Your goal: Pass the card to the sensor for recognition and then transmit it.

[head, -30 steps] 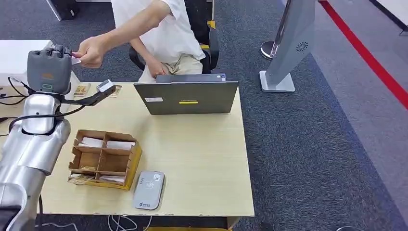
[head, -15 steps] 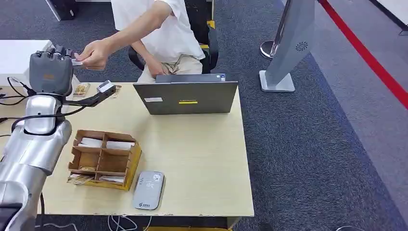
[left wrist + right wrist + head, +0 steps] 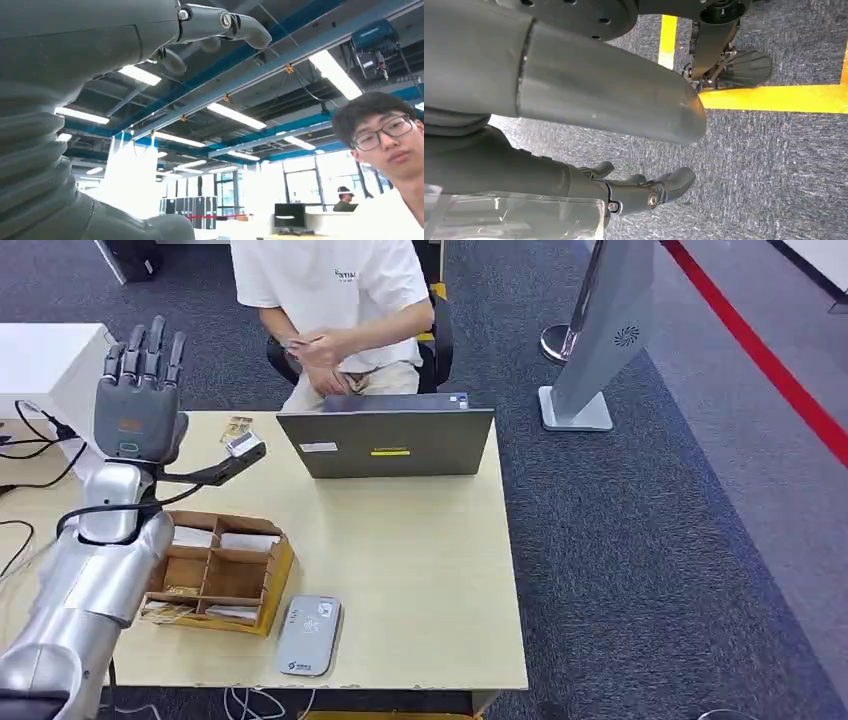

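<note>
Left hand [image 3: 138, 400]: raised upright over the far left part of the table [image 3: 420, 570], fingers [image 3: 150, 345] straight, spread apart and pointing up, nothing between them. In the left wrist view one dark finger [image 3: 225, 22] extends against ceiling lights, again with nothing held.

Right hand [image 3: 639, 192]: hanging low over grey carpet with a yellow floor line [image 3: 774, 97] behind; fingers loosely extended, slightly curved, holding nothing.

Card [image 3: 298, 341]: a thin pale sliver in the person's hands [image 3: 315, 348], held at the waist, far side of the table (too small to read any face or print). It is well apart from the left hand.

Counts on the table: one card reader [image 3: 309, 634], grey, flat, at the near edge; one cardboard tray [image 3: 215, 570] just left of it, divided into compartments, with pale cards visible in at least two far compartments and the near row hard to make out; one laptop [image 3: 390, 440], lid open with its back toward the camera; one small object [image 3: 236, 427] at the far left edge, partly hidden behind the wrist camera arm, unidentifiable.

One person [image 3: 335, 300] seated behind the laptop, cut off at the top edge in the head view. One grey stand [image 3: 600, 340] on the floor to the far right, top cut off. Cables [image 3: 30, 430] trail at the left edge.
</note>
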Available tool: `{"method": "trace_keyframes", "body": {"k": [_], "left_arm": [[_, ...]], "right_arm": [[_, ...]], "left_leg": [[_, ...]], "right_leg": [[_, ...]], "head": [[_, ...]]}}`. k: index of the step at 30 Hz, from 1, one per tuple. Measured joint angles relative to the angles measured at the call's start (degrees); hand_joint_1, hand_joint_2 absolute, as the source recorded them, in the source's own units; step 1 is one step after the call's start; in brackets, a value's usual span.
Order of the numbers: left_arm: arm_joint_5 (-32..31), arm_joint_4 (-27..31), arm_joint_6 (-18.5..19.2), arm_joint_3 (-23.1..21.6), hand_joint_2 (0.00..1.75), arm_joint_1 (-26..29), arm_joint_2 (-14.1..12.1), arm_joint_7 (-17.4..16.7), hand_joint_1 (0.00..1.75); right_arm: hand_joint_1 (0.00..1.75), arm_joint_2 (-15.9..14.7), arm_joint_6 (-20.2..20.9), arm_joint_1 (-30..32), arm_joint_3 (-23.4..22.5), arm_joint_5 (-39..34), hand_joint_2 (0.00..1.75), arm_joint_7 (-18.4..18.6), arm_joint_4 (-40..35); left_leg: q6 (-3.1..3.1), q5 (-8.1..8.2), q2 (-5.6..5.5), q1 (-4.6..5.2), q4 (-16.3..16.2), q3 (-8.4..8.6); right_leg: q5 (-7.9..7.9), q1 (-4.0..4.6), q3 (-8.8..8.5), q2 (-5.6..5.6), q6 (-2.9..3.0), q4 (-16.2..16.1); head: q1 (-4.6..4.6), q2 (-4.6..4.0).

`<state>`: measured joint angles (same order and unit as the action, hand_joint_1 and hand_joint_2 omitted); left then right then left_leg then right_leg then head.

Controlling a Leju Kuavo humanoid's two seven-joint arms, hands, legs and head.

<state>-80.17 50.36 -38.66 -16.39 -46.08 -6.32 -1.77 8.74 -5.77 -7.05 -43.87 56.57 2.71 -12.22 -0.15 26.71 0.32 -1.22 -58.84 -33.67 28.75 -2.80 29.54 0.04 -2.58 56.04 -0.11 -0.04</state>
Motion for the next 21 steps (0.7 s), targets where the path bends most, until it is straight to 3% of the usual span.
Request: {"method": "trace_keyframes", "body": {"k": [6,10,15,21], "left_arm": [[2.4,8.8,2.8,0.0,1.75,4.9,0.4,0.7,0.0],[4.5,18.1,6.0,0.0,1.75,9.8,0.2,0.7,0.0],[5.4,31.6,8.9,-0.6,1.75,17.8,-1.2,0.4,0.0],[6.1,39.9,10.8,-0.8,1.75,22.5,-2.9,0.3,0.0]], "right_arm": [[0.0,0.0,-0.5,0.5,0.0,-1.3,0.0,-0.9,0.0],[0.0,0.0,-1.0,1.1,-0.5,-2.6,0.0,-1.6,0.0],[0.0,0.0,-1.4,2.4,-1.8,-4.0,0.0,-2.9,0.0],[0.0,0.0,-1.5,2.8,-3.0,-5.2,0.0,-3.4,0.0]], "left_leg": [[0.0,0.01,0.0,0.0,0.0,-0.02],[0.01,0.02,0.02,0.0,0.0,-0.04],[-0.03,0.07,0.03,0.0,0.0,-0.07],[-0.04,0.06,0.04,-0.01,0.0,-0.07]], "right_leg": [[0.01,0.0,0.01,0.0,0.0,0.0],[0.02,0.0,0.02,0.02,0.0,0.0],[0.04,0.0,0.09,0.03,0.0,0.0],[0.04,0.0,0.1,0.04,0.0,0.0]], "head": [[0.02,0.0],[0.04,0.0],[0.0,0.0],[0.0,0.0]]}}
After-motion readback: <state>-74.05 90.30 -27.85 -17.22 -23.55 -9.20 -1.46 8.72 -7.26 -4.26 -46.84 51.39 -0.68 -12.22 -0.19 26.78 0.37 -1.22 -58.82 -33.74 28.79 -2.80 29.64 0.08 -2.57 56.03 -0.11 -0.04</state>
